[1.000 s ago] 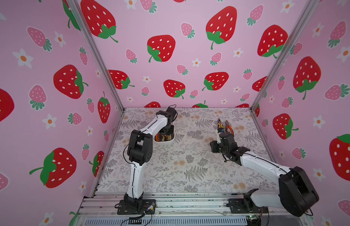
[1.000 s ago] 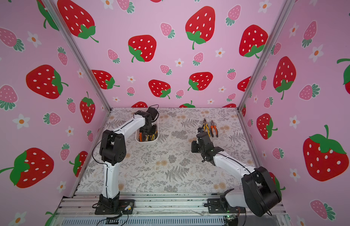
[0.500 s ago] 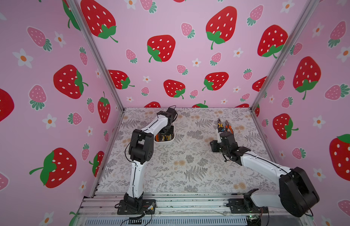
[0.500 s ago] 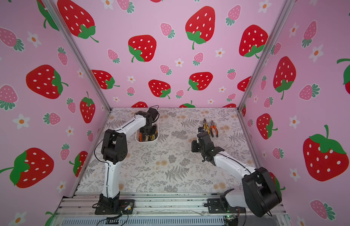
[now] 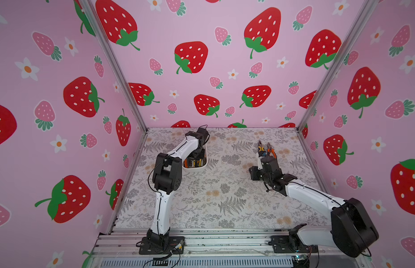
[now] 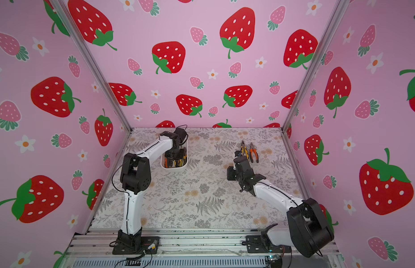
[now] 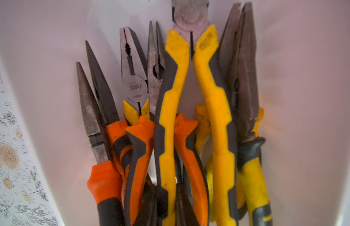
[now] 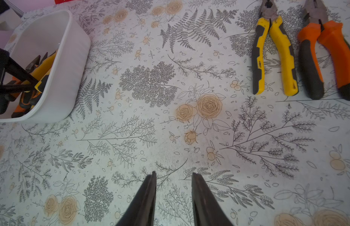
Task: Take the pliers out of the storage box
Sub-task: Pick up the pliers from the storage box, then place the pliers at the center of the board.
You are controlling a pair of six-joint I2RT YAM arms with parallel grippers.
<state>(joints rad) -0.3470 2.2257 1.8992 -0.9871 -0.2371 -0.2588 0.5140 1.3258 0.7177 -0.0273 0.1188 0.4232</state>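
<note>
The white storage box (image 5: pixel 194 169) (image 6: pixel 175 170) stands at the back left of the table. It holds several pliers with orange or yellow handles and dark noses. My left gripper (image 7: pixel 170 187) reaches down into the box and is shut on one handle of the top yellow-and-black pliers (image 7: pixel 219 117). A dark finger presses on each side of that handle. My right gripper (image 8: pixel 174 173) hovers open over bare table, nothing between its fingers. Two more pliers lie on the table at the back right: a yellow pair (image 8: pixel 285 58) (image 5: pixel 261 149) and an orange pair (image 8: pixel 330 54) (image 5: pixel 270 151).
Pink strawberry walls close the table on three sides. The right wrist view shows the box wall (image 8: pixel 72 68) with my left gripper's fingers (image 8: pixel 17 76) inside it. The floral tablecloth (image 5: pixel 225 192) runs to the metal rail at the front.
The left gripper's jaws have closed in on the yellow handle inside the box. The right arm has stayed where it was.
</note>
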